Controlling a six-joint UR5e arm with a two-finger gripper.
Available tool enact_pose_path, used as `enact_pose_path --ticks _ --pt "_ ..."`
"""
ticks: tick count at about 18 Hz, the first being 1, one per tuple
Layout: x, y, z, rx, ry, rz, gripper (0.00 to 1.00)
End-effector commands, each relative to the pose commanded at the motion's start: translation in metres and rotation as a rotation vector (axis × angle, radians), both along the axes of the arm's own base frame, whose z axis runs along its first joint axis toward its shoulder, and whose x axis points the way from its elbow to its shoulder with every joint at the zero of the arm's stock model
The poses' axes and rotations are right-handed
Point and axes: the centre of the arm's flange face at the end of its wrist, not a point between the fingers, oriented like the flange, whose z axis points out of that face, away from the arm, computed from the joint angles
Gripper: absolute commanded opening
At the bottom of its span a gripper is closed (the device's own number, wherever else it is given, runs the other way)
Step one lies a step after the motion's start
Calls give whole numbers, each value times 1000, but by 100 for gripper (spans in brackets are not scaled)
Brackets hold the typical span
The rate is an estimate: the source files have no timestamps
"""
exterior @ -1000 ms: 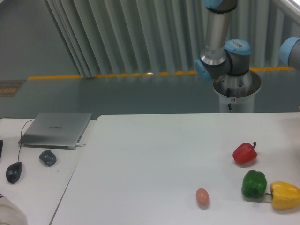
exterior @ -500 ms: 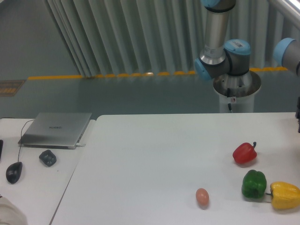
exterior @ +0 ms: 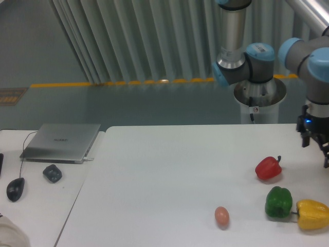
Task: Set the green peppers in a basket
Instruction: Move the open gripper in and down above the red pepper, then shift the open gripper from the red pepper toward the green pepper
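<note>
The gripper (exterior: 320, 149) hangs at the table's (exterior: 169, 175) right edge. Left of its fingers lies one pepper (exterior: 268, 168); nearer the camera, two peppers (exterior: 278, 201) (exterior: 312, 214) touch, an egg (exterior: 221, 215) further left.

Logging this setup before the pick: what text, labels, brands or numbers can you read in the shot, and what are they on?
None can be read.
Laptop: a faint mark on the closed lid, too blurred to read.
Robot base pedestal: a small white sticker with a red spot, too small to read.
Green pepper, red pepper, yellow pepper, egg: no markings visible.
</note>
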Motion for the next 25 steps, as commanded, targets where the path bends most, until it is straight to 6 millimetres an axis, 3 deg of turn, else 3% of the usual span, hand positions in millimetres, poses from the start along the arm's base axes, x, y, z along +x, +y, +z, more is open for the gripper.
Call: enact_pose_path --ticks 6,12,17,25 --pt "24 33 0 61 34 79 100" --pt "36 47 -4 85 5 156 100" --pt "39 64 -21 117 -23 244 100" --pt "23 81 -65 84 -46 250 100"
